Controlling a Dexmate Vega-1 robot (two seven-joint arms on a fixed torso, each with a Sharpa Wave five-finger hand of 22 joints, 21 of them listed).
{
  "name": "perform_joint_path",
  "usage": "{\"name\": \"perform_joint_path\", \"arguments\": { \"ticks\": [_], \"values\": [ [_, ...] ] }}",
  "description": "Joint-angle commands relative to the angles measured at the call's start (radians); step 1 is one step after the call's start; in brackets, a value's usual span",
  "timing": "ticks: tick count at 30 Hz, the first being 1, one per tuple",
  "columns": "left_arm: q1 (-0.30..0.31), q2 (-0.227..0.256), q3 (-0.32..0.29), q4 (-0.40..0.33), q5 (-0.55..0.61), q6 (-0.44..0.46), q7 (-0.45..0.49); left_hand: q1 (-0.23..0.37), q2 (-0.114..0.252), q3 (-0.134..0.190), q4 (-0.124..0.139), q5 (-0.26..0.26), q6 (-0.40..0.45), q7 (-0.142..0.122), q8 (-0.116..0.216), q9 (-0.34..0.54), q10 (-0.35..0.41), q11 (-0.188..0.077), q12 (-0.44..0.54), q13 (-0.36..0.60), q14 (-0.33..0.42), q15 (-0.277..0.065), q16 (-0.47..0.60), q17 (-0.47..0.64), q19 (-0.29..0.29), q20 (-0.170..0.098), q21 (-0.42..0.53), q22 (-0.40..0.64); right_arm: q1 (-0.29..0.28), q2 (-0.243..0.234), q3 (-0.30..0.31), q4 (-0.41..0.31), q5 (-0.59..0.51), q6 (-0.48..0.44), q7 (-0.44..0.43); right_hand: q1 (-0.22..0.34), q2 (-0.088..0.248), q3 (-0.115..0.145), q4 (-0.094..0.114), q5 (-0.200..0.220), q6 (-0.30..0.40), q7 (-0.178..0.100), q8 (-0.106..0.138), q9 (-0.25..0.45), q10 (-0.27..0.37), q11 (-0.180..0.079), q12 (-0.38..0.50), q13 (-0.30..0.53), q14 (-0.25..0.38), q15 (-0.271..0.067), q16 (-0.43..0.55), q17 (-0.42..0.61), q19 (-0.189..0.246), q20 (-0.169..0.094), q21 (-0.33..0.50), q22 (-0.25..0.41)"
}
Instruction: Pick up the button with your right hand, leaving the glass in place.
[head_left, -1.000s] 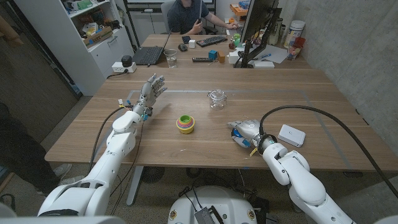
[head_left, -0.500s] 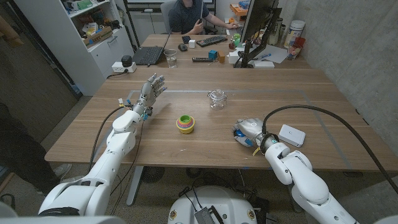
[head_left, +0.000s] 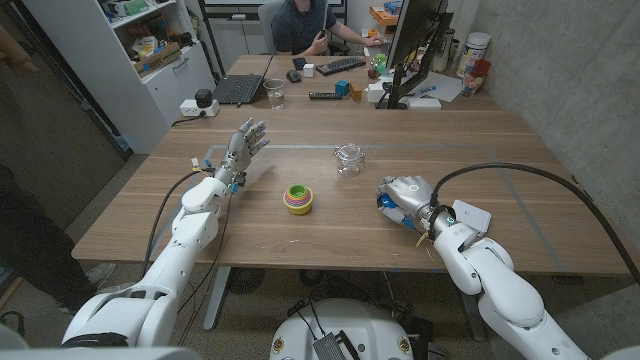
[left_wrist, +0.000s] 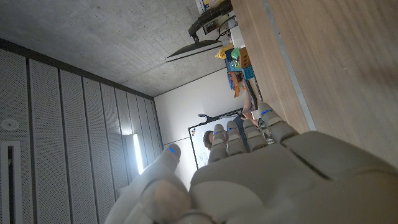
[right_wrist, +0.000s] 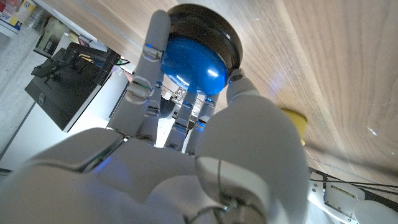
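Wooden worktop (head_left: 500, 150) carries the untouched glass (head_left: 348, 159). The blue button (right_wrist: 189, 65) is gripped by the right hand (head_left: 405, 194), seemingly lifted; left hand (head_left: 243, 146) is spread, empty.

Button (head_left: 386, 205) in right robot hand (head_left: 405, 195)

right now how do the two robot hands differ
The right hand grips a blue button, fingers curled around it, low over the table's near right part. The left hand holds nothing, its fingers spread and reaching away from the robot, on the table's far left part. The right hand is nearer the glass jar, though apart from it. Both are light-coloured hands on white arms.
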Motion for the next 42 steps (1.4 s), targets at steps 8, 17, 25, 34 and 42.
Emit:
{"name": "perform_joint_path", "arguments": {
  "ticks": [8,17,25,34,42],
  "values": [
    [0.028,0.001,0.009,-0.06,0.005,0.013,0.026,0.001,-0.007,-0.007,-0.002,0.007,0.001,0.01,0.005,0.004,0.005,-0.008,0.004,0.005,-0.003,-0.004,0.006,0.004,0.004,-0.006,0.006,0.002,-0.019,0.003,0.076,-0.064,0.005,0.055,-0.044,0.217,0.197,0.05,-0.056,0.008,0.016,0.003,0.009,0.017,0.012,0.003,0.047,0.189,0.262,-0.408,-0.013,0.575,-0.019,-0.067,0.024,0.004],
    [0.052,0.005,0.011,-0.104,0.006,0.026,0.05,0.001,-0.008,-0.009,-0.002,0.008,0.002,0.009,0.005,0.004,0.006,-0.006,0.004,0.005,-0.003,-0.004,0.006,0.004,0.005,-0.006,0.006,0.002,-0.044,0.017,0.122,-0.091,0.035,0.092,-0.1,0.225,0.199,0.047,-0.055,0.008,0.018,0.007,0.011,0.029,0.017,0.01,0.06,0.201,0.277,-0.407,-0.021,0.582,-0.018,-0.067,0.039,0.006],
    [0.072,0.01,0.015,-0.142,0.006,0.031,0.066,0.001,-0.008,-0.01,-0.002,0.008,0.001,0.01,0.005,0.004,0.006,-0.007,0.004,0.005,-0.003,-0.004,0.006,0.004,0.005,-0.007,0.006,0.002,-0.065,0.029,0.16,-0.115,0.038,0.12,-0.142,0.23,0.204,0.044,-0.051,0.008,0.021,0.008,0.015,0.041,0.031,0.007,0.077,0.213,0.299,-0.407,-0.025,0.59,-0.014,-0.067,0.058,0.009],
    [0.09,0.015,0.024,-0.177,0.008,0.037,0.08,0.001,-0.008,-0.012,-0.002,0.008,0.001,0.01,0.005,0.004,0.005,-0.012,0.004,0.005,-0.003,-0.004,0.006,0.004,0.005,-0.007,0.005,0.002,-0.098,0.047,0.197,-0.142,0.032,0.15,-0.215,0.232,0.207,0.041,-0.045,0.007,0.028,0.008,0.02,0.053,0.032,0.004,0.089,0.225,0.315,-0.405,-0.033,0.599,-0.015,-0.067,0.075,0.011],
    [0.106,0.019,0.028,-0.205,0.006,0.04,0.091,0.002,-0.008,-0.013,-0.002,0.009,0.002,0.009,0.005,0.004,0.006,-0.009,0.004,0.005,-0.003,-0.003,0.006,0.004,0.005,-0.007,0.005,0.002,-0.113,0.069,0.222,-0.164,0.021,0.17,-0.269,0.231,0.209,0.039,-0.04,0.007,0.027,0.006,0.021,0.061,0.036,0.004,0.094,0.227,0.325,-0.404,-0.039,0.604,-0.019,-0.067,0.085,0.012]
  ]
}}
